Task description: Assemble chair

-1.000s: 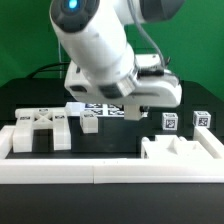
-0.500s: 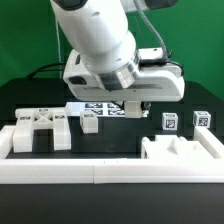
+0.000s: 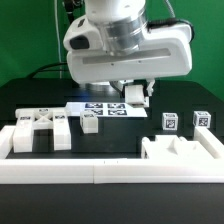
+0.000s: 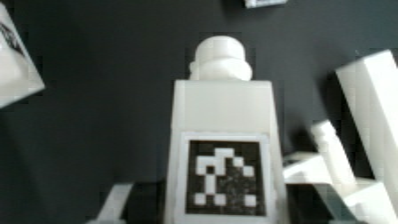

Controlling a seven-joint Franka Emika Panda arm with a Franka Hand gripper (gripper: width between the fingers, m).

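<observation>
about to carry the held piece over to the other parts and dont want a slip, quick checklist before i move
1. Gripper shut on the tagged bar: ok
2. Bar lifted off the table, above the marker board: looks ok
3. Peg on the bar's end unobstructed: ok
4. Bar straight in the grip, wrist view: ok
5. Small cube apart from the bar: ok
6. Socket for the peg found: cannot tell

Exterior view: low, near, looks level across the table (image 3: pixel 25 100) at the arm. Wrist view: very close, down past the hand (image 3: pixel 136 96) onto the bar (image 4: pixel 222 120). Shared: bar, table.
</observation>
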